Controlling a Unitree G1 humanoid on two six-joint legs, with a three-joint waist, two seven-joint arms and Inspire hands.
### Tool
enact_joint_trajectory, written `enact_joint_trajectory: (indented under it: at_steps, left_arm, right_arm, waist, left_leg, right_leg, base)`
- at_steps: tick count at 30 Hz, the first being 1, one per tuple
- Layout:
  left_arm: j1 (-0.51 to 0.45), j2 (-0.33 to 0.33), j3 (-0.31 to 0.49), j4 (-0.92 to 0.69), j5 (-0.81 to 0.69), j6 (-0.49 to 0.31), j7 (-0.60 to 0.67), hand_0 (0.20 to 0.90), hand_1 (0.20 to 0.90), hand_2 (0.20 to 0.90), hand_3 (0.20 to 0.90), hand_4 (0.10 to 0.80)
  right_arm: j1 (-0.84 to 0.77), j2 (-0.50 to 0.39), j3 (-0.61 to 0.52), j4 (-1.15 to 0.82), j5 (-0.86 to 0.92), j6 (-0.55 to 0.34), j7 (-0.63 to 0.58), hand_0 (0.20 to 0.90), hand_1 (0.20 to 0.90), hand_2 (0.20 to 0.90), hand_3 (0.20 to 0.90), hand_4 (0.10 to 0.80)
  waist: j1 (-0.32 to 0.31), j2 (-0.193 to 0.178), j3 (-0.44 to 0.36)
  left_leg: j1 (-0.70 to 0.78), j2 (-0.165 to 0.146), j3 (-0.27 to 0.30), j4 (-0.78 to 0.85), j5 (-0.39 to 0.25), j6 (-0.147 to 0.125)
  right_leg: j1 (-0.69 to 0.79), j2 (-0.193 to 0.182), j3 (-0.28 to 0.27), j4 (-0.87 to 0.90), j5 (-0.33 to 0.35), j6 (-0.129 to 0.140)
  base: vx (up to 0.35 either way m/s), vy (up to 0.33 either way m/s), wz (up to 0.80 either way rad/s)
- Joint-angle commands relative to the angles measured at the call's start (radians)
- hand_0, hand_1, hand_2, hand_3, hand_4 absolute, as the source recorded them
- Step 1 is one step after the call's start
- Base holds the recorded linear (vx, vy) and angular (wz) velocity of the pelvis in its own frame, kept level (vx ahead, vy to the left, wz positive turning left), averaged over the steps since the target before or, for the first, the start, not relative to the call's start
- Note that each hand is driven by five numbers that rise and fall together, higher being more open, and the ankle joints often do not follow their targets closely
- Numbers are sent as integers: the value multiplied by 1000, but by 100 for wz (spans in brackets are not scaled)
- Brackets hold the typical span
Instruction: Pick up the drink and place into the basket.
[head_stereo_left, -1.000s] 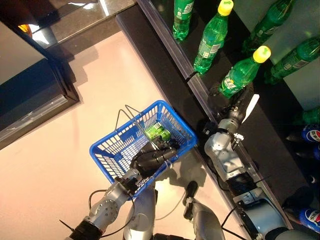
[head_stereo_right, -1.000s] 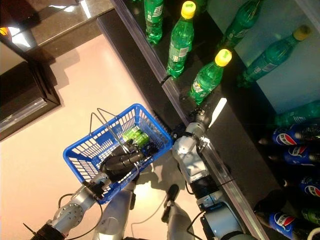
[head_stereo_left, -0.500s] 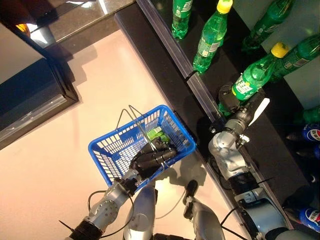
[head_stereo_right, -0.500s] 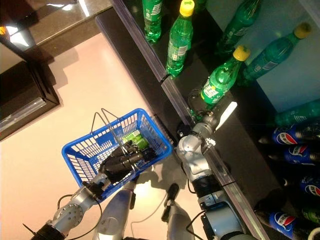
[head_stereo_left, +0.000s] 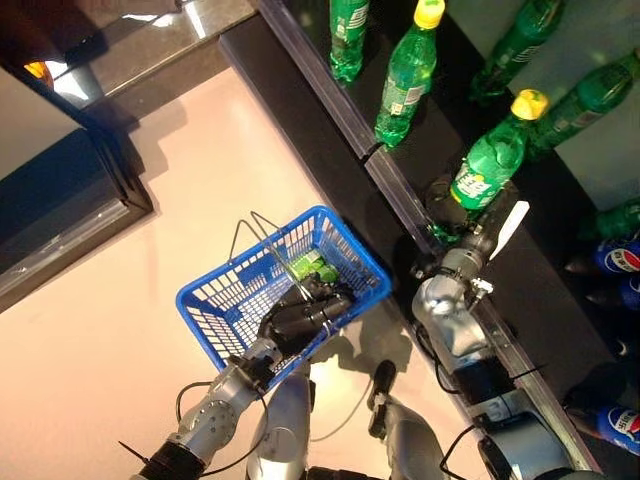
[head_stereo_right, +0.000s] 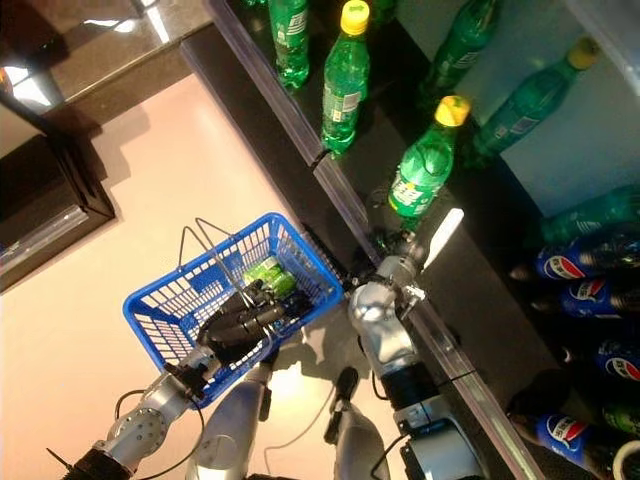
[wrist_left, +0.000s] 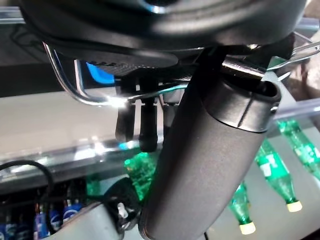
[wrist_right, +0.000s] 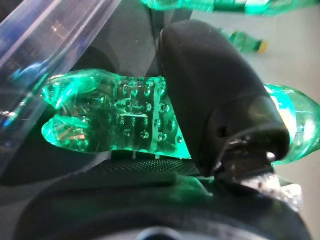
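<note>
A green drink bottle (head_stereo_left: 488, 168) with a yellow cap is just behind the front edge of the dark shelf (head_stereo_left: 330, 110). My right hand (head_stereo_left: 446, 208) is shut round its lower part. The right wrist view shows the thumb (wrist_right: 215, 100) curled across the ribbed green bottle (wrist_right: 115, 122). The blue basket (head_stereo_left: 215, 300) hangs over the floor at lower left, and my left hand (head_stereo_left: 300, 318) is shut on its wire handle (wrist_left: 75, 87). A green item (head_stereo_left: 312, 266) lies inside the basket.
More green bottles (head_stereo_left: 405, 75) stand along the shelf, and several stand further back (head_stereo_left: 590, 95). Blue-labelled bottles (head_stereo_left: 605, 258) lie at the right. A dark cabinet (head_stereo_left: 70, 170) stands at the left beyond the pale floor (head_stereo_left: 200, 170).
The bottle in my right hand has swung to the right, away from its neighbour on the shelf. The whole view has shifted a little. The basket and left hand stay put.
</note>
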Motion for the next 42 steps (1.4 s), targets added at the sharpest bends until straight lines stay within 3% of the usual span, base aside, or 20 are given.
enact_joint_trajectory:
  at_steps: [1,8,15,19,24,34,42]
  left_arm:
    - [-63,-111,57,-420,6,-148,-173,300,300,300,200,100]
    - [22,-123,83,-450,21,-127,-168,300,300,300,200,100]
    - [68,-133,80,-452,3,-79,-156,300,300,300,200,100]
    - [86,-134,45,-461,-12,2,-191,300,300,300,200,100]
    - [94,-122,-30,-469,-12,32,-253,300,300,300,200,100]
    - [83,-114,-140,-478,-24,30,-301,300,300,300,200,100]
    - [80,-115,-165,-507,-47,35,-333,300,300,300,200,100]
  right_arm:
    - [-73,-58,18,-278,-138,-100,70,300,300,300,200,100]
    - [77,-79,23,-401,-120,-125,156,300,300,300,200,100]
    - [157,-97,79,-497,-42,-91,304,300,300,300,200,100]
    - [184,-101,138,-502,33,-76,399,300,300,300,200,100]
    - [206,-97,219,-472,127,-65,493,300,300,300,200,100]
    - [185,-73,349,-364,170,-15,535,300,300,300,200,100]
    - [182,-70,364,-288,163,1,497,300,300,300,200,100]
  waist:
    - [-37,29,-117]
    - [-56,21,-207]
    - [-69,16,-312]
    - [-71,16,-344]
    - [-73,20,-362]
    - [-67,21,-389]
    - [-61,24,-395]
  left_leg:
    - [29,30,-43,79,-60,-42]
    - [105,42,-10,52,-63,-48]
    - [186,54,19,12,-61,-55]
    - [218,57,28,-3,-62,-56]
    - [248,56,35,-22,-62,-53]
    - [269,49,39,-28,-65,-48]
    - [268,47,60,-19,-65,-44]
  right_leg:
    - [9,-106,21,-69,182,52]
    - [61,-101,23,-73,166,50]
    - [115,-88,22,-85,150,45]
    - [142,-80,16,-86,138,40]
    - [168,-79,3,-88,130,38]
    - [183,-85,-16,-87,127,40]
    - [184,-98,-43,-78,130,45]
  base:
    - [26,49,-3]
    - [55,44,-10]
    - [77,32,-2]
    - [54,22,-1]
    - [47,34,1]
    - [48,31,4]
    - [33,29,5]
